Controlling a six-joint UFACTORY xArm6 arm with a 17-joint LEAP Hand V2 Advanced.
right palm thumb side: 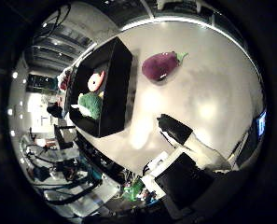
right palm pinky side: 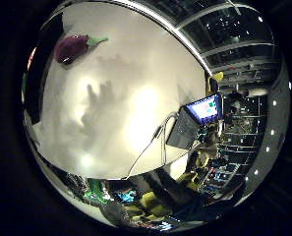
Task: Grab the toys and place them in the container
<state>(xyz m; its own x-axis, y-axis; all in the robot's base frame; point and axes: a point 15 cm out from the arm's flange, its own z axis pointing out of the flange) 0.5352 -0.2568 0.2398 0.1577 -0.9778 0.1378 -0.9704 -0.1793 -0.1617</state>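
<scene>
The eggplant [right palm thumb side: 160, 66] lies on its side on the white table [right palm thumb side: 212, 84], just beside the bin [right palm thumb side: 111, 88] but outside it, so you have it left to collect. Inside the bin you already have a green toy [right palm thumb side: 91, 104] and an orange one [right palm thumb side: 96, 81] resting against the far wall, which suggests most of the work is done. Your hand [right palm thumb side: 187, 140] hovers above the table, well apart from the eggplant, holding nothing; one finger reaches out straight, yet you cannot tell how the rest are set, as they are cut off. A laptop [right palm pinky side: 197, 120] sits at the table edge, far from the bin.
</scene>
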